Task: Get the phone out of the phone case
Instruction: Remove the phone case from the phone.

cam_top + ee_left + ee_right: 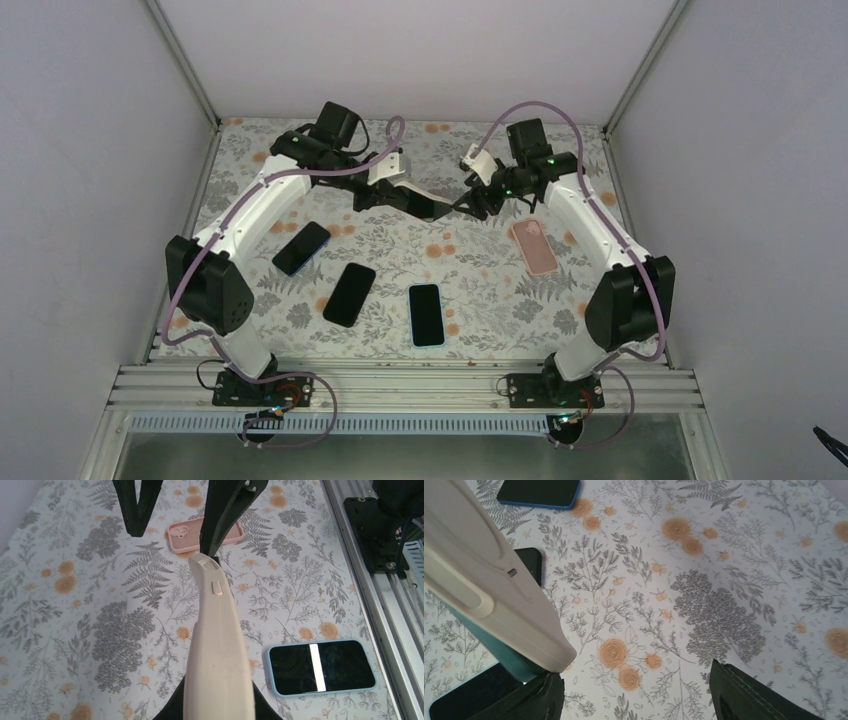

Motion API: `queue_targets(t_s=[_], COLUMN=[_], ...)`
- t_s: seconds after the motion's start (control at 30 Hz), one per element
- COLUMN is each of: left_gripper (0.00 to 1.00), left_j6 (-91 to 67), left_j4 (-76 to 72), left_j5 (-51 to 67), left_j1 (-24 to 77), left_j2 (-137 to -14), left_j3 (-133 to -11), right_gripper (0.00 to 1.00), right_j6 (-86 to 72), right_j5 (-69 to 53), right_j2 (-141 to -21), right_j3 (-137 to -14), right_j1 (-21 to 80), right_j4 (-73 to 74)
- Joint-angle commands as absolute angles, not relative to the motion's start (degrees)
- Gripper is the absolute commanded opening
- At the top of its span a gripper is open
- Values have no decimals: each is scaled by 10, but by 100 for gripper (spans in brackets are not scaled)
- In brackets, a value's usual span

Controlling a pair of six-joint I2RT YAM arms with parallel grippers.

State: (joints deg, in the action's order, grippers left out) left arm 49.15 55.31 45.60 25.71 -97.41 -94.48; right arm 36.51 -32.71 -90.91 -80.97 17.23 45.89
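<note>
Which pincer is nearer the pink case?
Right. The right pincer hangs close by the pink case; the left pincer is farther off, gripping the beige cased phone.

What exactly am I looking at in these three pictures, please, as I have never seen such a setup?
These are two robot arms bolted to the near edge of a table. The wide picture looks down from above and behind them. The other two come from a small camera on each wrist.

The left arm holds a cream phone case in the air, its jaws shut on it. A teal edge in the right wrist view suggests the phone is inside. The right arm has its jaws open at the case's far end.

On the flowered table lie a pink case, a black phone, a phone in a dark blue case and a phone in a light blue case.
</note>
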Motion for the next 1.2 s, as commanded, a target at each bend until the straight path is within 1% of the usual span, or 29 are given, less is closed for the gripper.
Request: queue_targets(t_s=[0.0, 0.13, 0.33, 0.6, 0.67, 0.77, 0.87, 0.97, 1.17], left_gripper=[2, 2, 2, 2, 2, 2, 2, 2, 2], left_j6=[526, 532, 540, 526, 514, 493, 462, 437, 388], left_j4=[604, 620, 640, 625, 607, 576, 507, 429, 304], left_j5=[560, 573, 605, 596, 588, 558, 502, 455, 396], left_j1=[285, 288, 288, 288, 288, 288, 287, 286, 285], left_j2=[-987, -988, -998, -1005, -1001, -997, -983, -962, -962], left_j3=[-975, -987, -1008, -1025, -1020, -1016, -981, -938, -908], right_gripper=[75, 75, 77, 77, 77, 77, 76, 76, 77], right_j6=[343, 357, 356, 346, 356, 392, 448, 513, 504], right_j5=[-322, -338, -348, -417, -460, -550, -644, -697, -750], right_j2=[-938, -973, -977, -984, -996, -1028, -1065, -1106, -1109], right_j3=[-893, -932, -942, -963, -973, -1008, -1048, -1104, -1128], right_j1=[179, 189, 247, 310, 320, 335, 353, 384, 434], right_j4=[416, 441, 447, 460, 477, 540, 629, 730, 737])
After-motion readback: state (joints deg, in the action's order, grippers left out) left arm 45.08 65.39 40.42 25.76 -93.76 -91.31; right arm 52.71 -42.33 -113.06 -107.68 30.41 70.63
